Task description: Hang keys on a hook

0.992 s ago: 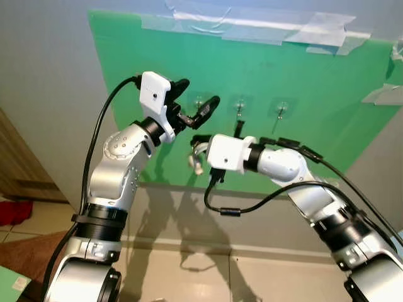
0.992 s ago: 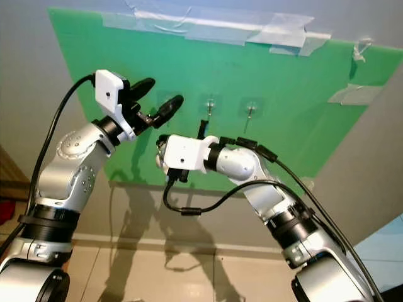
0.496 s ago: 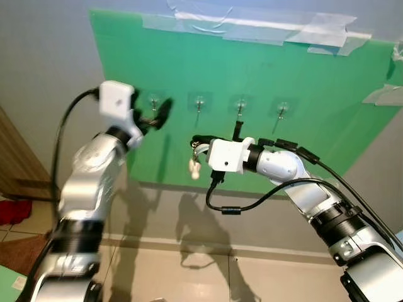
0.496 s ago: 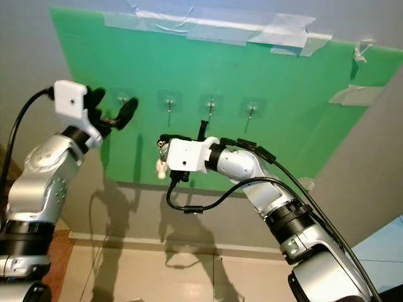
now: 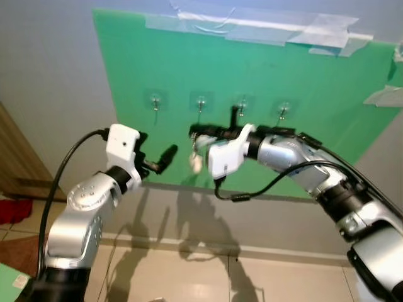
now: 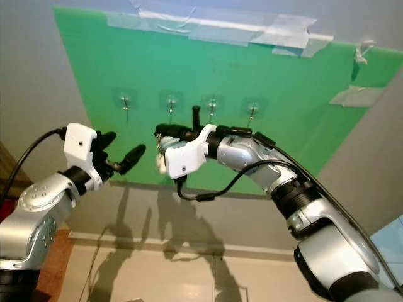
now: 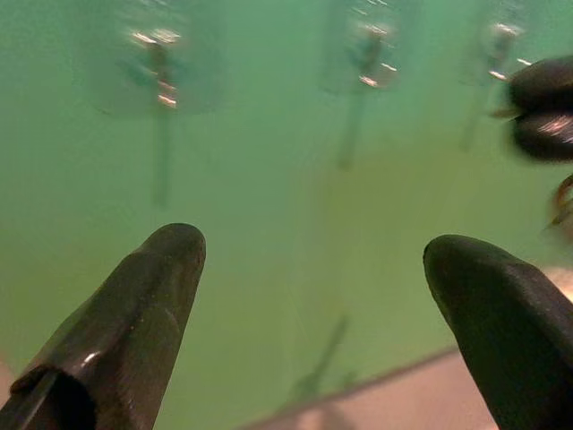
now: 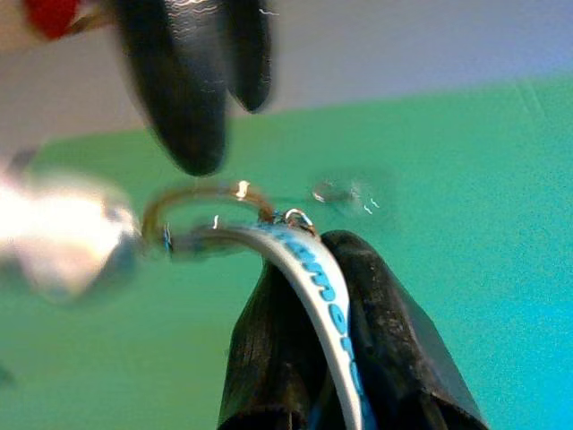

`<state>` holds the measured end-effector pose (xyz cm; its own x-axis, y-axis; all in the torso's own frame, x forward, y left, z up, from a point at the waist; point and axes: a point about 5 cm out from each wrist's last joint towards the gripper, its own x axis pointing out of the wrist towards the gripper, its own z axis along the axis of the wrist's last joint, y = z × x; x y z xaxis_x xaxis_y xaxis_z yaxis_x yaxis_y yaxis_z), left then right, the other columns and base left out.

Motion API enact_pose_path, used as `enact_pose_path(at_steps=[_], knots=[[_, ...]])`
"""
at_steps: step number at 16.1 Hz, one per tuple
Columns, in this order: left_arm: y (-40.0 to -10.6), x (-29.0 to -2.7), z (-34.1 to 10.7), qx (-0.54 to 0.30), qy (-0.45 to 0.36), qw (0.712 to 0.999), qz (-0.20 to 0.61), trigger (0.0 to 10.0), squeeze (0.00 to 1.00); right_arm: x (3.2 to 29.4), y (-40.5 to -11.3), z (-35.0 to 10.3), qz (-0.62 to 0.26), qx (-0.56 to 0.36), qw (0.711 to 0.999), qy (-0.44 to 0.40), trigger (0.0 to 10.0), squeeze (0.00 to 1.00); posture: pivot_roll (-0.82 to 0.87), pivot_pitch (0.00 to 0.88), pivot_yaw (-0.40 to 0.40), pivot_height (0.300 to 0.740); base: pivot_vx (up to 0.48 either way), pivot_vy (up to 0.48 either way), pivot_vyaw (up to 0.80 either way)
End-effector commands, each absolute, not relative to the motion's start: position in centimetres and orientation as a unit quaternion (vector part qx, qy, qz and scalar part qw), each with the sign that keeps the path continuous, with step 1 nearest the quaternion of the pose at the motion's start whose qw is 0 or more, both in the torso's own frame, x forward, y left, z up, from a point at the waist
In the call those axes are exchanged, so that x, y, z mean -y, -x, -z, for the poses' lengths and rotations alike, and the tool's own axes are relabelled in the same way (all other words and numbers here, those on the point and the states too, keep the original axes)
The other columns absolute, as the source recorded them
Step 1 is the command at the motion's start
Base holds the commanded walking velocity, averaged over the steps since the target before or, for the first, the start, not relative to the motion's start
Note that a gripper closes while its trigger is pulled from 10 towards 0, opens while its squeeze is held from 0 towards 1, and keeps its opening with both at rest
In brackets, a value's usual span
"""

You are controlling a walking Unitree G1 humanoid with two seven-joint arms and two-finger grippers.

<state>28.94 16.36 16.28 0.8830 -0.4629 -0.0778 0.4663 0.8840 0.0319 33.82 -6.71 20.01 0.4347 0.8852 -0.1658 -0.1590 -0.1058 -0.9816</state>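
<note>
Wall: I see a green board [image 5: 189,69] taped up, four clear hooks [image 5: 201,102] in a row.
Right pincer [image 8: 304,296]: pinching the keys [image 5: 196,162] by their strap.
Left pincer [image 5: 156,158]: spread, holding nothing.

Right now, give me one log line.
right gripper: shut on keys, below hooks | left gripper: open, lower left | keys: not hung

green board [image 5: 189,69] taped to wall, four hooks [image 5: 200,102] on it

green board [image 5: 189,63], clear tape [image 5: 252,28], tiled floor [image 5: 189,277]
</note>
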Motion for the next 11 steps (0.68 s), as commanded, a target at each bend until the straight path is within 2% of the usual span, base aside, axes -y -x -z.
enact_pose_path(at_steps=[1, 3, 4, 7, 9, 11], knots=[[-28.5, -15.6, -16.2, -0.042, -0.018, 0.965, 0.259, 10.0, 0.00, 7.0, -34.0, -20.4, -0.434, 0.321, 0.553, 0.635, 0.0, 0.00, 0.01, 0.000, -0.037, 0.740, 0.000, 0.000, 0.00], [-28.3, -15.4, -16.2, -0.046, -0.016, 0.963, 0.264, 10.0, 0.00, 7.2, -34.1, -20.0, -0.434, 0.334, 0.493, 0.676, 0.0, 0.00, 0.01, 0.000, -0.040, 0.740, 0.000, 0.000, 0.00], [-28.2, -15.3, -16.1, -0.047, -0.016, 0.962, 0.267, 10.0, 0.00, 7.3, -34.2, -19.9, -0.432, 0.337, 0.481, 0.685, 0.0, 0.00, 0.01, 0.000, -0.040, 0.740, 0.000, 0.000, 0.00], [-27.8, -14.6, -16.0, -0.048, -0.011, 0.956, 0.288, 10.0, 0.00, 7.8, -35.1, -20.3, -0.413, 0.331, 0.480, 0.700, 0.0, 0.00, 0.01, 0.000, -0.045, 0.740, 0.000, 0.000, 0.00], [-26.7, -13.8, -16.2, -0.040, 0.011, 0.948, 0.316, 10.0, 0.00, 8.0, -35.7, -20.7, -0.383, 0.355, 0.466, 0.714, 0.0, 0.00, 0.01, 0.000, -0.043, 0.740, 0.000, 0.000, 0.00], [-26.2, -12.9, -16.5, -0.029, 0.026, 0.942, 0.334, 10.0, 0.00, 8.2, -36.3, -21.4, -0.361, 0.368, 0.464, 0.720, 0.0, 0.00, 0.01, 0.000, -0.044, 0.740, 0.000, 0.000, 0.00]])
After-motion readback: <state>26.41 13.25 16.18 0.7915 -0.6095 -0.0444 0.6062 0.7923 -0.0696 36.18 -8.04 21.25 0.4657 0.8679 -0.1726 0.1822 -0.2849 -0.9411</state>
